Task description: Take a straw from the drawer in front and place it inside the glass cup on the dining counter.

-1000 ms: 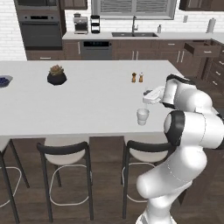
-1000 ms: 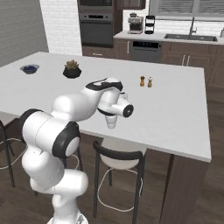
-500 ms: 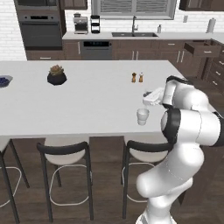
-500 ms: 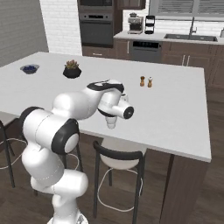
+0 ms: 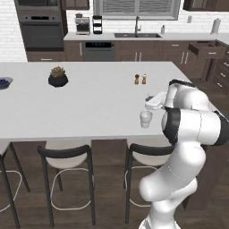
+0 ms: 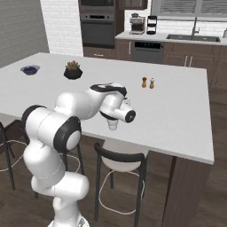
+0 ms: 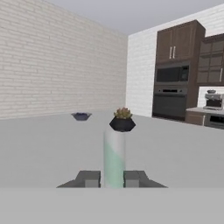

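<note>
change: over the last second the hand has crept a little lower and nearer the counter's [image 5: 89, 103] near edge, closing on the glass cup [image 5: 145, 118]. Scene framing is the same, so I read the base as parked.
claw: claw [image 7: 113, 178] pinched narrow on the straw [image 7: 113, 153]; no change in grip.
straw: sits between the finger tips [image 7: 89, 178] and stands upright, crosswise to the claw's own axis, a pale stick. Too thin to make out in either base view.
cup: upright on the dining counter close to the near edge, just under and beside the hand. In the right base view the hand partly covers it.
meaning: my read is that fetch and carry are done and this is the final line-up. The hand view looks level across the top, so the straw looks closer to upright than flat. I'd expect it to need lining up before it can enter the rim.
risk: light cup near the edge; a sideways nudge from the straw tip or the hand could tip it or push it off.
around: shakers [image 5: 140, 79] further in, well apart from the cup. Plant pot [image 5: 58, 79] and blue bowl [image 5: 3, 83] far down the counter.
obstacles: nothing between hand and cup. Stools [image 5: 67, 152] are tucked below, out of the arm's way.
drawer: drawer [image 5: 206, 50] stands pulled out at far right.
</note>
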{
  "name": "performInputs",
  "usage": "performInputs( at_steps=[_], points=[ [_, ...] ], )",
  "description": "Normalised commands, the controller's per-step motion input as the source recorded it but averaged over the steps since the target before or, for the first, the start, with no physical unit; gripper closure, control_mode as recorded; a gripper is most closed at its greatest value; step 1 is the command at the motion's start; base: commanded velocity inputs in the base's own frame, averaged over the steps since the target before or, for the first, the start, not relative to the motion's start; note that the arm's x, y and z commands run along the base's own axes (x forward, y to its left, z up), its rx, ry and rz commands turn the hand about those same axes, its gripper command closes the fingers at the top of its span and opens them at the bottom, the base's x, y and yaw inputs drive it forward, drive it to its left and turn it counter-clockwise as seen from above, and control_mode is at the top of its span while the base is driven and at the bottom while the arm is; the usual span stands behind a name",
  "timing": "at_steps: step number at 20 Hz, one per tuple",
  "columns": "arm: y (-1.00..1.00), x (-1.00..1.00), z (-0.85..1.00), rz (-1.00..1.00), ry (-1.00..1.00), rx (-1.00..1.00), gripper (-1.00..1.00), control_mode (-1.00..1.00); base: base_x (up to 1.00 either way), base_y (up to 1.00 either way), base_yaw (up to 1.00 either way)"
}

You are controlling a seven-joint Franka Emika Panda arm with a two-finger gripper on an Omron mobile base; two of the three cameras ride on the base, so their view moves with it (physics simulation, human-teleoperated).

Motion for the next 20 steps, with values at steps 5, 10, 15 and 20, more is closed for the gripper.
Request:
performInputs(
  at_steps=[5,10,15,20],
  points=[
    [-0.01,0.04,-0.17,0.0,0.0,0.0,1.0,-1.0,0.0,0.0,0.0],
    [0.0,0.0,-0.13,0.0,0.0,0.0,1.0,-1.0,0.0,0.0,0.0],
    [0.0,0.03,-0.08,0.0,0.0,0.0,1.0,-1.0,0.0,0.0,0.0],
    [0.0,0.0,0.17,0.0,0.0,0.0,1.0,-1.0,0.0,0.0,0.0]
  ],
)
